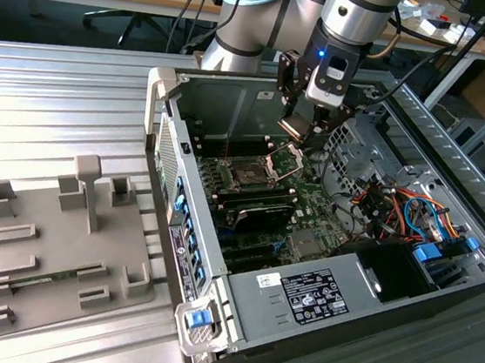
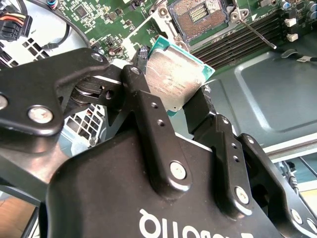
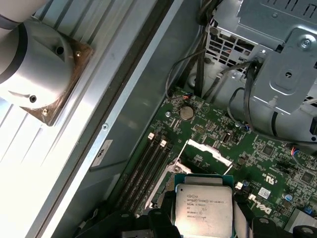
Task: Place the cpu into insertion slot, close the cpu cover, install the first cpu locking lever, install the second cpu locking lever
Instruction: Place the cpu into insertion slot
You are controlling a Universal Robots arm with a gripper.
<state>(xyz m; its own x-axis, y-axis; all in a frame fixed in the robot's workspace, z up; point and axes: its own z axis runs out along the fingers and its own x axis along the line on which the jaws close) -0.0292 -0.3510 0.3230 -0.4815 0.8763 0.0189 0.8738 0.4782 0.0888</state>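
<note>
Small flat square cpu (image 2: 176,82), silvery-topped, is clamped by opposite edges between the black gripper's (image 1: 298,128) fingers, above the green motherboard (image 3: 257,163) and near the open square socket (image 2: 198,17). It is likely light, stiff, fragile underneath and slick on top, so the edges look like the sound hold. The arm reaches down steeply with its wrist nearly vertical, holding the chip.

The cpu (image 2: 173,84) has a dull, scuffed silvery metal top. The hand (image 1: 310,130) is smooth black, slightly glossy. The counter (image 1: 60,91) is ribbed bare metal; the case (image 1: 225,101) matt grey metal.
</note>
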